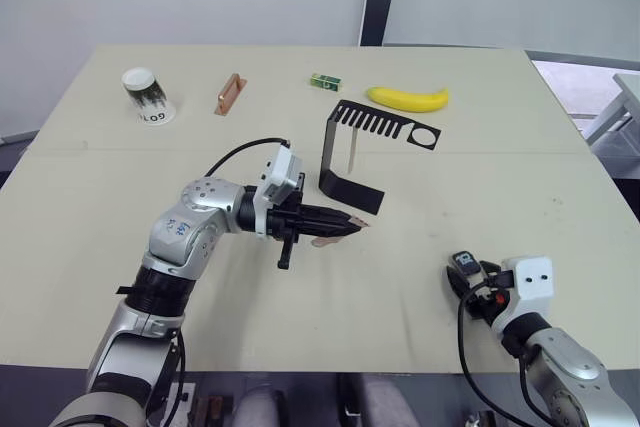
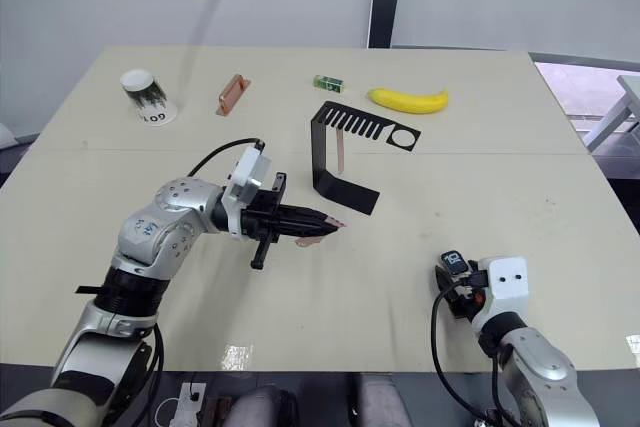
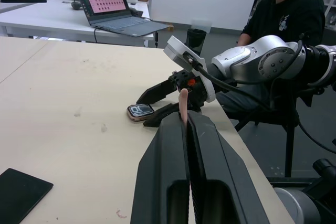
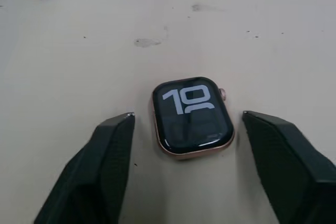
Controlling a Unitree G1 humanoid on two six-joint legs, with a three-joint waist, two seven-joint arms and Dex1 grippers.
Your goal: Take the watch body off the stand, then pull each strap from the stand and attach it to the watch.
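The right gripper [image 4: 186, 124] stood spread around the watch body [image 4: 192, 117], which lay flat on the table [image 1: 420, 327]. Farther in, the left gripper [image 1: 352, 223] was clamped on a strap [image 3: 183, 103] beside the stand [image 1: 345, 162].

Watch [image 4: 192, 116]: black face, white digits, rose-gold rim. Stand [image 1: 352, 152]: black. Straps [image 1: 334, 237] [image 2: 341, 155]: pinkish-tan. Banana [image 1: 407, 99]: yellow. Cup [image 1: 148, 95]: white, black print. Block [image 1: 229, 94]: copper-brown. Small box [image 1: 325, 81]: green. Table [image 1: 120, 207]: beige. Gripper fingers [image 4: 107, 169]: black.
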